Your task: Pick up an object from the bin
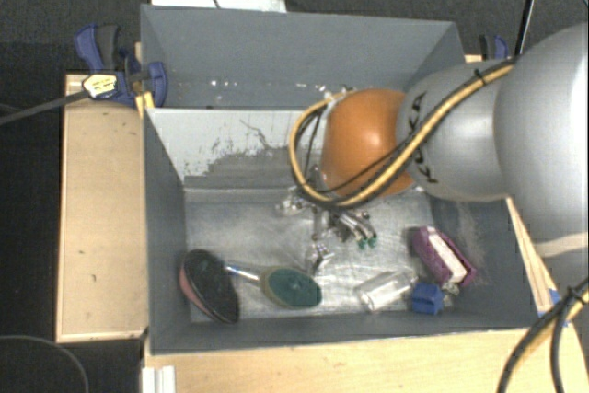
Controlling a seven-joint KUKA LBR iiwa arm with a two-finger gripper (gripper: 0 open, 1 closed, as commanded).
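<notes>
Hand [320, 255] hangs low just beyond the green round pad [293, 288], open or closed I cannot tell; approach step, probably; next, settle squarely over that pad.

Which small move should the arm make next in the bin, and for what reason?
Probably a short shift toward the front of the bin and down onto the green round pad. The gripper hangs over bare floor just beside that pad, the nearest thing; the clear piece lies farther off.

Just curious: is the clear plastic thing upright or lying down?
Lying down; the clear plastic thing stretches lengthwise along the bin floor, beside a blue block.
</notes>
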